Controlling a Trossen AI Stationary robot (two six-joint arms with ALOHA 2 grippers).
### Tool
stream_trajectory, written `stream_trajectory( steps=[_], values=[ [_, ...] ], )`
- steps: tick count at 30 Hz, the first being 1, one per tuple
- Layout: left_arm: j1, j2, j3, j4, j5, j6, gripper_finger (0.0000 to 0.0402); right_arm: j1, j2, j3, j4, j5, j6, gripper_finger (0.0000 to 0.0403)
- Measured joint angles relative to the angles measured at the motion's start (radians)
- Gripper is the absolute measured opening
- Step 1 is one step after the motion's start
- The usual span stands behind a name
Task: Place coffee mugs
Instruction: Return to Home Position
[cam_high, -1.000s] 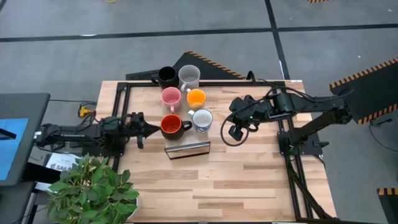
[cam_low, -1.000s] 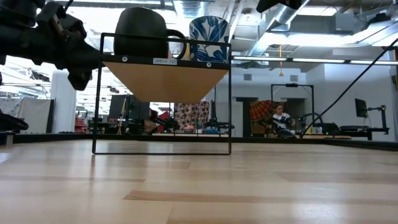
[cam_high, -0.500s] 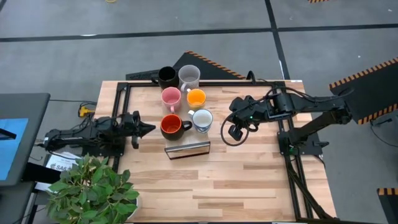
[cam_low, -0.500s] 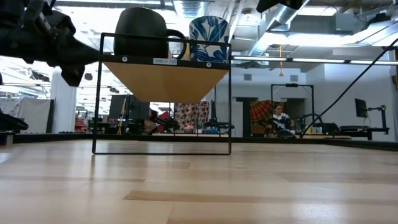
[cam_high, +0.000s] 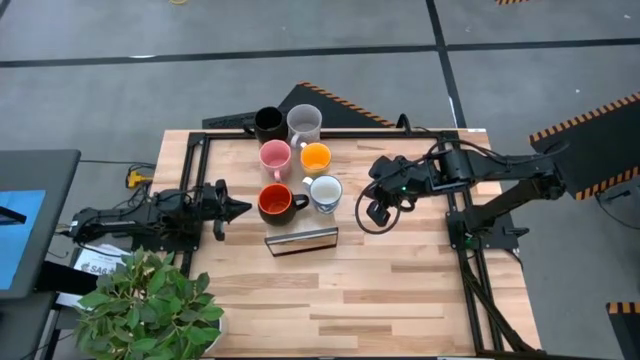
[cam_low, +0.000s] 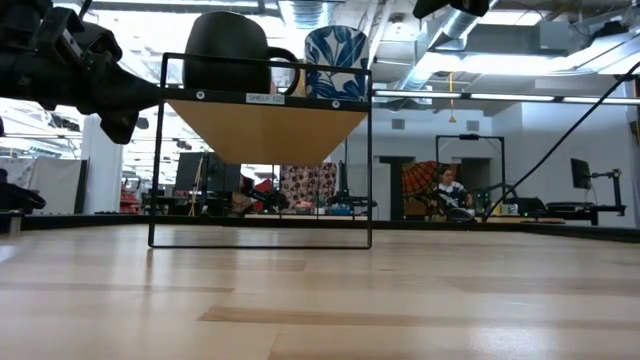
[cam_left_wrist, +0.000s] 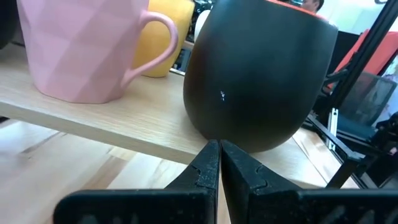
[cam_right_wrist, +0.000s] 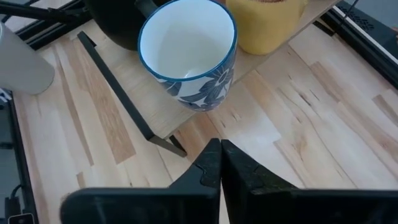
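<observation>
Six mugs stand on their bases in two rows on a raised wooden shelf (cam_low: 262, 125): black (cam_high: 267, 124), pale grey (cam_high: 304, 123), pink (cam_high: 275, 156), orange-yellow (cam_high: 315, 157), one dark outside and red-orange inside (cam_high: 274, 203), and a white one with blue leaf print (cam_high: 325, 193). My left gripper (cam_high: 245, 208) is shut. It hangs level just left of the dark mug (cam_left_wrist: 261, 81), pointing at it without touching. My right gripper (cam_high: 379, 210) is also shut, and hovers right of the white mug (cam_right_wrist: 186, 53).
The shelf sits in a black metal frame (cam_low: 370, 160) with open space beneath. A potted plant (cam_high: 150, 305) fills the near left corner. Bare wood spreads over the near half of the table (cam_high: 380, 300). A person (cam_low: 447, 188) sits far behind.
My left gripper has drawn back a little toward the table's left edge, away from the dark mug, then held still, staying shut. The mugs and my right arm have kept still.
</observation>
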Motion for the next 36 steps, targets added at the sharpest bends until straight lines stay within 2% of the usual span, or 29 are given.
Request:
stream_trajectory(
  steps=[4, 9, 12, 17, 22, 25, 29, 32, 36],
  values=[
    [0.0, 0.0, 0.0, 0.001, 0.0, -0.011, 0.0, 0.0, 0.0, 0.0, -0.008, -0.001, -0.006, 0.0017],
    [0.0, 0.0, -0.001, -0.004, 0.039, 0.077, 0.0, 0.01, -0.005, -0.004, -0.057, -0.013, -0.016, 0.0017],
    [0.0, 0.0, -0.002, -0.005, 0.044, 0.077, 0.0, 0.033, -0.034, -0.058, -0.051, -0.021, -0.023, 0.0017],
    [0.0, 0.0, -0.002, -0.005, 0.044, 0.077, 0.0, 0.074, -0.167, -0.264, 0.023, -0.023, 0.02, 0.0017],
    [0.0, 0.0, -0.003, -0.005, 0.044, 0.077, 0.0, 0.081, -0.387, -0.539, 0.251, -0.023, 0.037, 0.0017],
    [0.0, 0.0, -0.003, -0.005, 0.043, 0.077, 0.0, 0.036, -0.51, -0.7, 0.442, -0.042, -0.023, 0.0017],
    [0.0, 0.0, -0.003, -0.005, 0.043, 0.076, 0.0, -0.07, -0.626, -0.861, 0.633, -0.165, -0.098, 0.0017],
    [0.0, 0.0, -0.003, -0.005, 0.043, 0.075, 0.0, -0.13, -0.689, -0.94, 0.698, -0.222, -0.135, 0.0022],
    [0.0, 0.0, -0.003, -0.005, 0.043, 0.075, 0.0, -0.164, -0.791, -1.007, 0.742, -0.229, -0.178, 0.0026]
  ],
)
